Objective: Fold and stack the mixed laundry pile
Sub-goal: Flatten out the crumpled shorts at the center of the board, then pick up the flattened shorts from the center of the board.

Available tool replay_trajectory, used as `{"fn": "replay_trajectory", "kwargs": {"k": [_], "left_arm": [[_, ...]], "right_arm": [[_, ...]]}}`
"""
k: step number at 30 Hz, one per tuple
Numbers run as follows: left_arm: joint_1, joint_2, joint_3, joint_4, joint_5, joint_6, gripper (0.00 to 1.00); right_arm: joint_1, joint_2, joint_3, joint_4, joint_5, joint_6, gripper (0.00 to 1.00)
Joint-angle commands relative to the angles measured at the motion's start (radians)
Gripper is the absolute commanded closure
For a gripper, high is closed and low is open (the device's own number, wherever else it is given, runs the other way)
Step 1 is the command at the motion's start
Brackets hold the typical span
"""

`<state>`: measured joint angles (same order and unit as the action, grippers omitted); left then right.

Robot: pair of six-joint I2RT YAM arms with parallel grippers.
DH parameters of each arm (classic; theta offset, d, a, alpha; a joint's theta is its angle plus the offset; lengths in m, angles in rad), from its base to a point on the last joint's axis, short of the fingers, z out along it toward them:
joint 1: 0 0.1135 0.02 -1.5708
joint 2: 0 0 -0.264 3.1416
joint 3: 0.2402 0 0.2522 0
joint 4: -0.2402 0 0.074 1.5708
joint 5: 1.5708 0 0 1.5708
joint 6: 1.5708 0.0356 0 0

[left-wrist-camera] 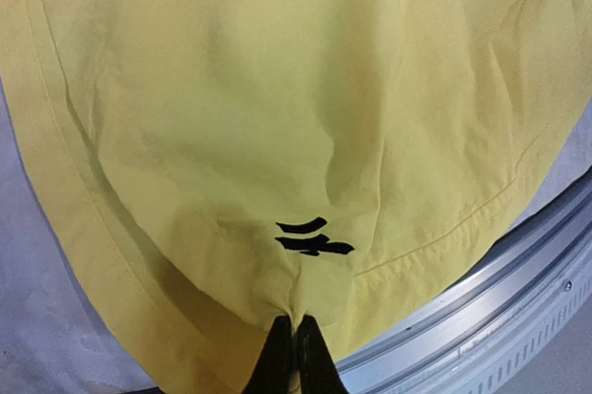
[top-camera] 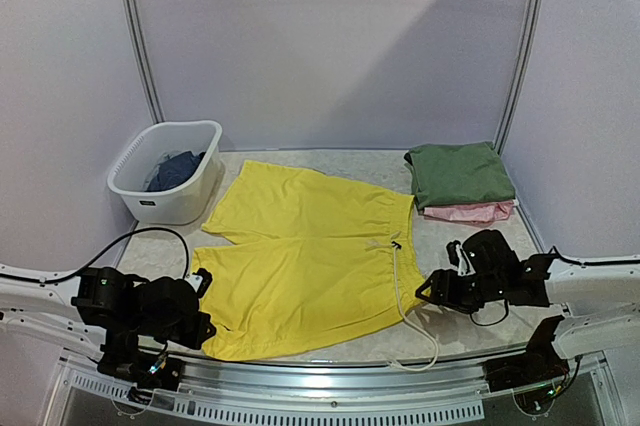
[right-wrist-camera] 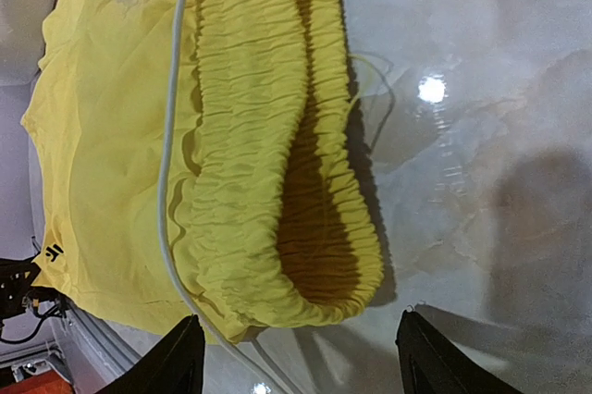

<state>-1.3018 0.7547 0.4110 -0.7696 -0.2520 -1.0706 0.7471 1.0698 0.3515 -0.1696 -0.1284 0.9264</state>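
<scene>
1. Left gripper (left-wrist-camera: 296,357) clenched on the near leg hem of the shorts (top-camera: 300,256), nearer than the basket (top-camera: 170,203)
2. Shorts lie flat, just right of the basket
3. Legs point toward the basket, waistband (right-wrist-camera: 277,135) away; long axis left-right
4. Judged light, limp, thin; pinch hem and waistband corners
5. Right gripper (right-wrist-camera: 298,338) released, jaws astride the near waistband corner

My left arm (top-camera: 150,311): low at the near edge, jaws pinched fully together. My right arm (top-camera: 490,281): low, jaws spread wide.
</scene>
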Motion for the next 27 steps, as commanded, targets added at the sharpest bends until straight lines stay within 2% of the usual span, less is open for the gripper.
{"fn": "replay_trajectory", "kwargs": {"k": [1, 3, 6, 13, 15, 18, 22, 26, 27], "left_arm": [[-0.016, -0.008, -0.03, 0.01, -0.026, 0.008, 1.0], [-0.016, -0.019, -0.032, 0.004, -0.03, 0.006, 1.0], [-0.015, -0.039, -0.033, -0.012, -0.036, 0.006, 1.0], [-0.015, -0.071, -0.034, -0.044, -0.048, 0.013, 1.0], [-0.014, -0.079, -0.032, -0.054, -0.058, 0.016, 1.0], [-0.014, -0.089, -0.033, -0.05, -0.068, 0.022, 1.0], [-0.014, -0.088, -0.03, -0.042, -0.071, 0.03, 1.0], [-0.014, -0.08, -0.013, -0.048, -0.063, 0.035, 1.0], [-0.014, -0.078, -0.008, -0.046, -0.056, 0.036, 1.0]], "right_arm": [[0.007, 0.069, 0.0, 0.158, -0.097, -0.003, 0.28], [0.007, 0.086, 0.003, 0.16, -0.096, -0.002, 0.31], [0.007, 0.105, 0.009, 0.16, -0.066, -0.002, 0.42], [0.007, 0.14, 0.009, 0.133, 0.028, 0.023, 0.44], [0.006, 0.143, 0.005, 0.144, 0.044, 0.034, 0.48], [0.007, 0.15, -0.004, 0.16, 0.056, 0.041, 0.58], [0.006, 0.154, 0.001, 0.146, 0.058, 0.027, 0.8], [0.008, 0.079, 0.017, 0.02, 0.075, 0.008, 0.99], [0.007, 0.054, 0.02, -0.026, 0.083, 0.003, 1.0]]}}
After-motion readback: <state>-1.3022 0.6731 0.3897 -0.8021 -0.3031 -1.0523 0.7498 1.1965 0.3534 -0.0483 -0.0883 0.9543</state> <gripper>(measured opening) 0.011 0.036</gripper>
